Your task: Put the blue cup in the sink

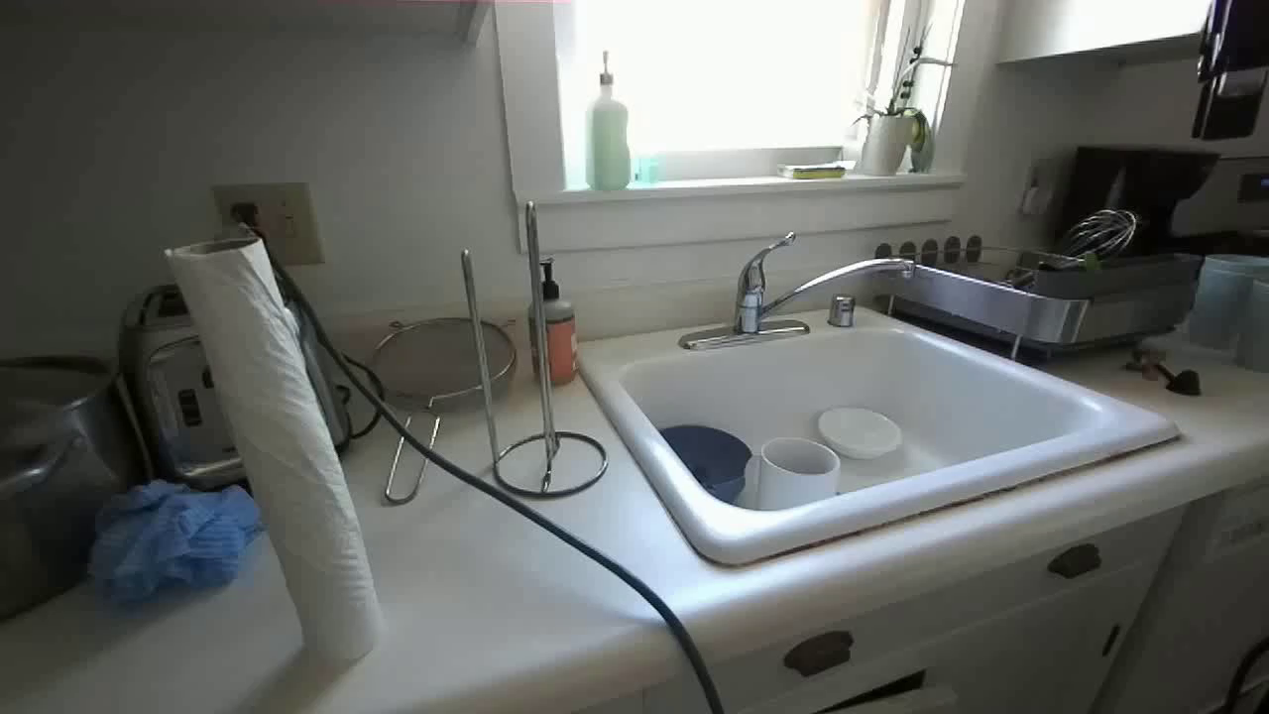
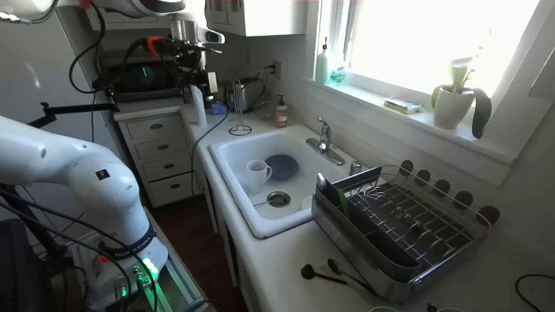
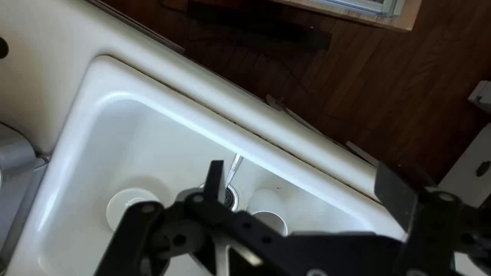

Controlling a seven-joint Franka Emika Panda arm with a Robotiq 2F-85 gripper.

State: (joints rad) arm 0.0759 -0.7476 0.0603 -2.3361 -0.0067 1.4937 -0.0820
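Note:
Two pale blue tumblers stand on the counter at the right edge of an exterior view, one behind (image 1: 1222, 302) and one cut off by the edge (image 1: 1256, 327); I cannot tell which is the blue cup. Only rims show at the bottom edge in an exterior view, one being a cup rim (image 2: 383, 309). The white sink (image 1: 922, 511) is in both exterior views (image 2: 243, 214) and fills much of the wrist view (image 3: 184, 105). My gripper (image 2: 199, 97) hangs high, pointing down, away from the tumblers. In the wrist view its fingers (image 3: 301, 174) are wide apart with nothing between.
The sink holds a dark blue bowl (image 1: 706, 456), a white mug (image 1: 796, 476) and a small white dish (image 1: 859, 432). A dish rack (image 2: 360, 242) stands beside the sink. A faucet (image 1: 753, 297), paper towel roll (image 1: 283, 446), wire holder (image 1: 545, 397) and cord (image 1: 555, 531) are around.

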